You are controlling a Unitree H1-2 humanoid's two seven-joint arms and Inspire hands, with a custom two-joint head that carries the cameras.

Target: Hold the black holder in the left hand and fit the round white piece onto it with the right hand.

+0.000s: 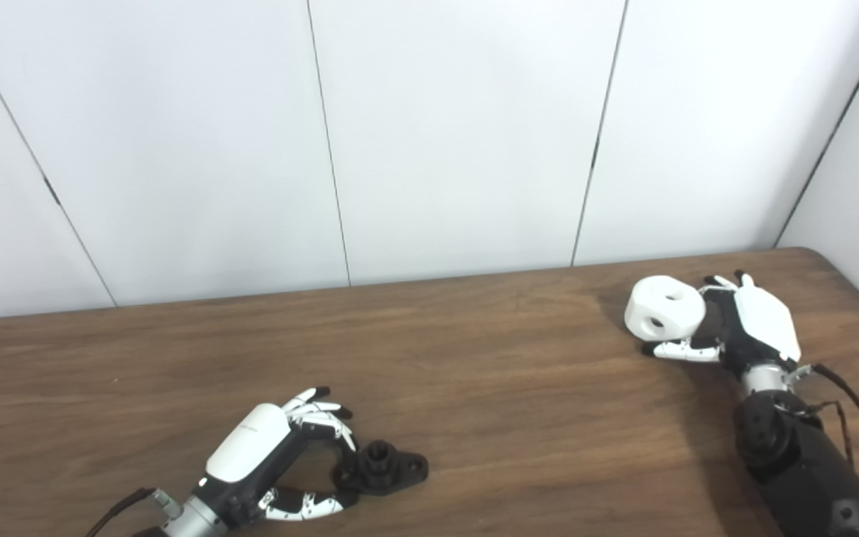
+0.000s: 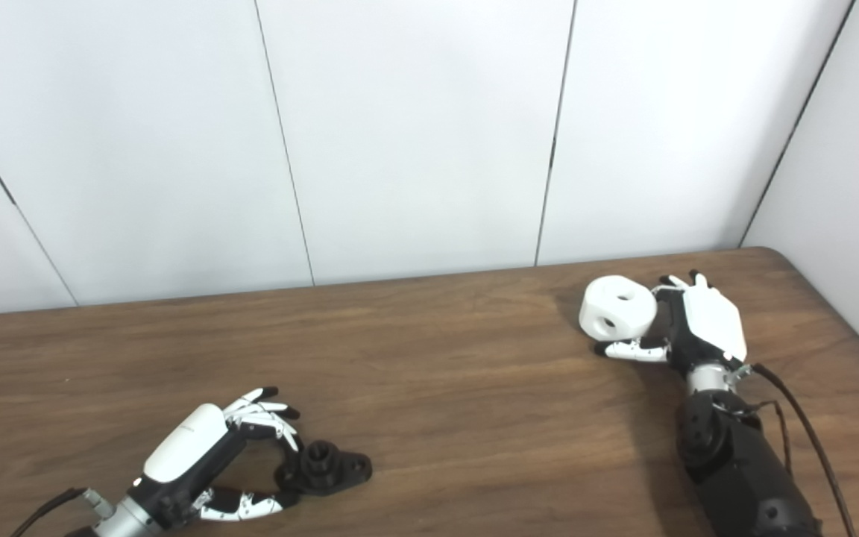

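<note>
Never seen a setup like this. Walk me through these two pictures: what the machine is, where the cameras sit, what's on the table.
Both pictures come from two cameras side by side on a humanoid robot's head, looking down at a wooden table. The left robot hand is closing on a black holder that rests on the table. The right robot hand grips a round white piece with holes in it. The two parts are far apart, not yet joined.

One black holder (image 1: 382, 468), one round white piece (image 1: 664, 305), two hands, one table (image 1: 474, 358)
</note>
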